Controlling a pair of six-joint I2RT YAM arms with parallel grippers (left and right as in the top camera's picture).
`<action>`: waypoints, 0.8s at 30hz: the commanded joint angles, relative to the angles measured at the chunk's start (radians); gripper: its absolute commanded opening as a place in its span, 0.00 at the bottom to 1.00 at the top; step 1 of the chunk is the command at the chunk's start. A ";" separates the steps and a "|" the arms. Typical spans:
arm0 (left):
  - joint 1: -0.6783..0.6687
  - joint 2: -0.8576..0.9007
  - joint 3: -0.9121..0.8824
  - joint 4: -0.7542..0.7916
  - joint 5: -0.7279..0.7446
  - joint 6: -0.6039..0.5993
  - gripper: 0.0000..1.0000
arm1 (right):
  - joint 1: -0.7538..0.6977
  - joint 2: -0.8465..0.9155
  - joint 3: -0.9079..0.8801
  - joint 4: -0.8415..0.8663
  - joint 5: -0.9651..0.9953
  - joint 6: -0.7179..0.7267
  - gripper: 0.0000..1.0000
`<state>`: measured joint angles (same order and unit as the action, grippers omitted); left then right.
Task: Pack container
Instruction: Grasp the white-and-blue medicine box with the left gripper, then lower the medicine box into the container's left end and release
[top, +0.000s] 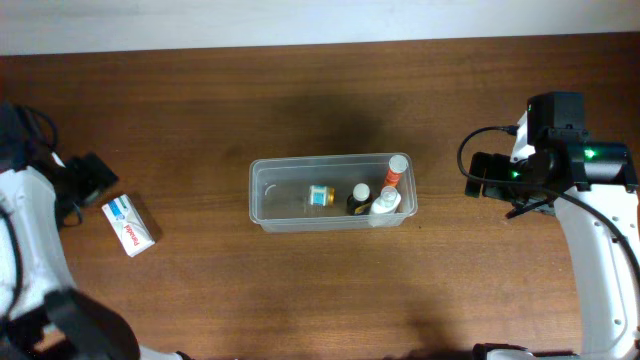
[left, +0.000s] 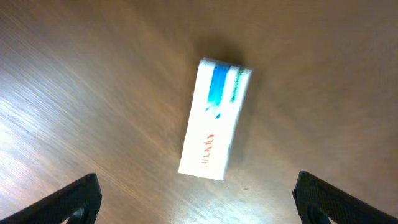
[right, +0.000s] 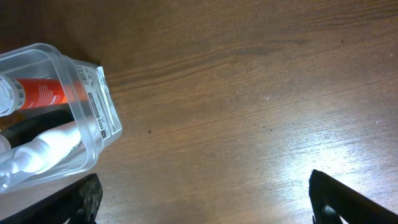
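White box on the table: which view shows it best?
The left wrist view: the white box lies large at centre, slightly blurred. Overhead shows it small, left of the container. The right wrist view lacks it.

left gripper: jaws wide apart, holding nothing | right gripper: jaws wide apart, holding nothing

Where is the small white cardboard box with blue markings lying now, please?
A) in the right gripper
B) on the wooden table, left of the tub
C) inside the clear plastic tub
B: the white cardboard box lies on the wooden table, apart from the clear plastic tub.
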<state>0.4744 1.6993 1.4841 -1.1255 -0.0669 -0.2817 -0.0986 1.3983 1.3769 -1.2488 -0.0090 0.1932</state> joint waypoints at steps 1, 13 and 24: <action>-0.003 0.128 -0.089 0.054 0.035 -0.010 0.99 | -0.008 0.005 -0.001 0.000 -0.006 -0.006 0.98; -0.011 0.341 -0.100 0.127 0.035 -0.009 0.91 | -0.008 0.005 -0.001 -0.001 -0.006 -0.006 0.98; -0.024 0.340 -0.099 0.151 0.046 -0.009 0.35 | -0.008 0.005 -0.001 -0.001 -0.005 -0.006 0.98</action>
<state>0.4637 2.0335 1.3857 -0.9810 -0.0345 -0.2890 -0.0986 1.3983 1.3769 -1.2495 -0.0090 0.1867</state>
